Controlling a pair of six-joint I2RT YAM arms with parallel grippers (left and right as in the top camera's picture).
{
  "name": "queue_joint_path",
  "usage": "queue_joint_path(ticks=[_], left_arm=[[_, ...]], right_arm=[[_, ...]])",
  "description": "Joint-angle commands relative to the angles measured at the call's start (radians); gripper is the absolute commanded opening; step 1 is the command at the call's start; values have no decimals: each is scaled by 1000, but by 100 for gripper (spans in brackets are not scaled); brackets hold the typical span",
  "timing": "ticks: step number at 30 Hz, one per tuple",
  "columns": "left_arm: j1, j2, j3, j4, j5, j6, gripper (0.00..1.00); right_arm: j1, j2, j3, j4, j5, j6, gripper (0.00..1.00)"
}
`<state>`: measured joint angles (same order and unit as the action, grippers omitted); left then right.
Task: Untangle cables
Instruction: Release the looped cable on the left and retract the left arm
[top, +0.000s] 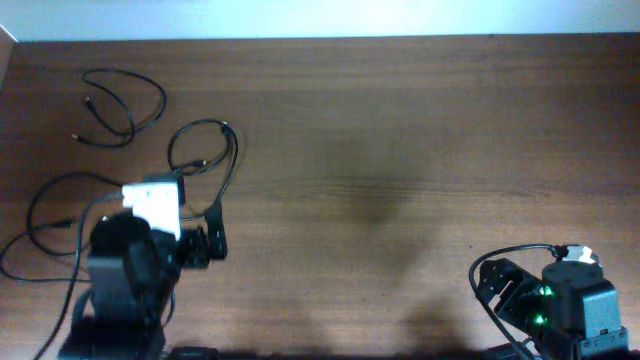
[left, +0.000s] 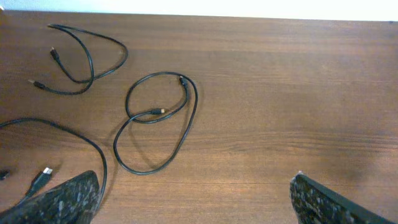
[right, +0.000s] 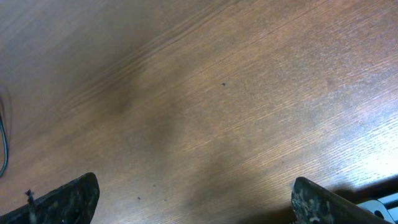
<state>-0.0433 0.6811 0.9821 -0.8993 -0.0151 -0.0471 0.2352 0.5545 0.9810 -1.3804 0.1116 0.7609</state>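
Cables (left: 194, 102) hug left edge of table (top: 400, 120); left claw (left: 196, 200) and right claw (right: 194, 200) gape apart.

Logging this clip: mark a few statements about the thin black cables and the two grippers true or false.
1. The three thin black cables form one knot. False: the far cable, middle cable and near cable lie apart.
2. The left gripper holds nothing. True.
3. The right gripper is shut on a cable. False: it is open over bare wood.
4. All cables lie on the left half of the brown wooden table. True.
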Motion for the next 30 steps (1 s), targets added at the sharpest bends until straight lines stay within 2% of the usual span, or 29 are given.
queue_joint_path(ticks=[1,5,10,18,23,26,28,30], left_arm=[[2,-90,-34,-84,-14,-13,99],[2,-92,-34,-201,-14,-13,99],[3,-119,-34,-203,-14,-13,99],[3,-526,-34,-203,-14,-13,99],[100,-600,-34,-320,-14,-13,99],[87,-673,-24,-321,-14,-13,99],[16,-675,-24,-325,-14,-13,99],[6,-675,-24,-325,-14,-13,99]], right_arm=[[-1,-3,6,2,5,7,98],[-1,-3,6,2,5,7,98],[-1,-3,6,2,5,7,98],[-1,-3,6,2,5,7,98],[-1,-3,6,2,5,7,98],[-1,-3,6,2,5,7,98],[-1,-3,6,2,5,7,98],[-1,-3,6,2,5,7,98]])
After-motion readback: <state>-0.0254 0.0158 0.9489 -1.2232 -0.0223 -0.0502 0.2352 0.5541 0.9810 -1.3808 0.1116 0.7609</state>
